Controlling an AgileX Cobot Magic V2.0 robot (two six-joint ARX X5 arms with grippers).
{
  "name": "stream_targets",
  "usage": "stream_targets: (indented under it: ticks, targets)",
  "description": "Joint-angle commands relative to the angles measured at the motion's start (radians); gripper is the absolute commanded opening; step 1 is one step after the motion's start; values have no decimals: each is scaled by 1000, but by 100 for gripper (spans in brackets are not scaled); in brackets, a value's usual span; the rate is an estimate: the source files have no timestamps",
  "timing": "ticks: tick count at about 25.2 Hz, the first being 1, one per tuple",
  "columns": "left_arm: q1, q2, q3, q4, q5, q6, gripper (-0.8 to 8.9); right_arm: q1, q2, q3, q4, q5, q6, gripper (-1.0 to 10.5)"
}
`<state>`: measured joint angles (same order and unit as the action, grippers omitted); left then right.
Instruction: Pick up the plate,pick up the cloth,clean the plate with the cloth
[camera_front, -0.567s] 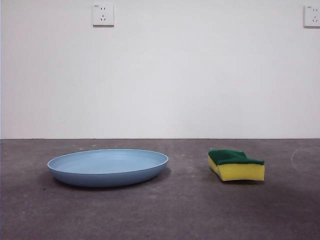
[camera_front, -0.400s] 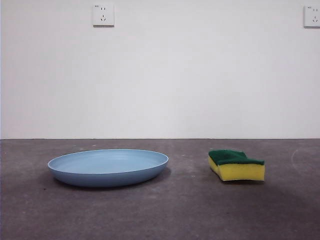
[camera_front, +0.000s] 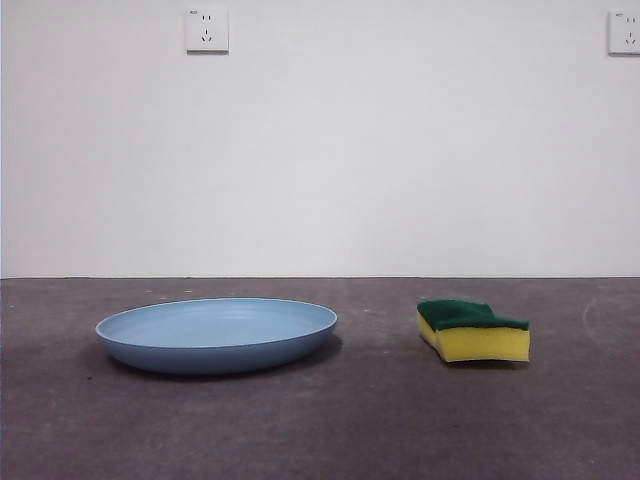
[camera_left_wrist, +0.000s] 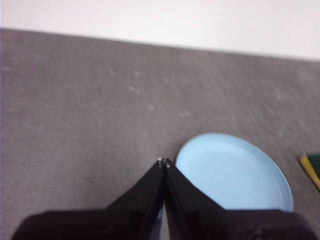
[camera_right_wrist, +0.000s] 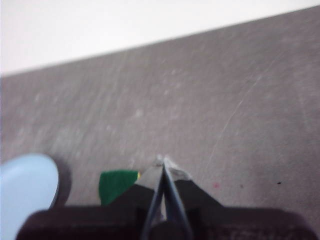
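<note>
One plate (camera_front: 216, 335) lies flat on the table (camera_front: 340, 430), left of one sponge (camera_front: 473, 331) (green face up), the two well apart. Two grippers hang above, out of the front view: left gripper (camera_left_wrist: 163, 162) short of the plate's rim, right gripper (camera_right_wrist: 163, 161) near the sponge; both closed, holding nothing.
</note>
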<state>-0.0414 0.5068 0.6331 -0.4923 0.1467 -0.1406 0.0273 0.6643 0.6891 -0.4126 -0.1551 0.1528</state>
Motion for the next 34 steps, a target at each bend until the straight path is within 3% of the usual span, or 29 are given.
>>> stream_targets:
  ticks: [1,9,10,12,13,14,15,16,21,29,34]
  targets:
    - [3,98,74,-69,42,69,-6,0,105,111,-100,-18,-97,-2]
    - [3,335,207,-219,241,119,-4,1,339,312,-370,-58,-154,26]
    - [3,353,208,-218,267,119,-3,1,357,319,-374,-59,-154,85]
    - [3,397,208,-217,303,109,6,1,389,323,-374,-56,-150,333]
    - [2,415,208,-217,301,95,79,1,397,323,-374,-56,-150,420]
    - [2,430,208,-214,300,88,223,1,401,323,-374,-56,-150,466]
    - [2,447,208,-205,300,85,393,1,402,323,-374,-56,-150,477]
    - [2,463,208,-190,300,79,413,1,402,323,-373,-57,-150,477]
    - [-5,595,209,-24,302,0,404,13,402,324,-373,-58,-127,474]
    - [-24,964,328,61,296,-8,404,42,402,323,-373,-57,-116,473]
    - [-58,1128,398,84,242,-11,403,42,402,323,-373,-57,-105,473]
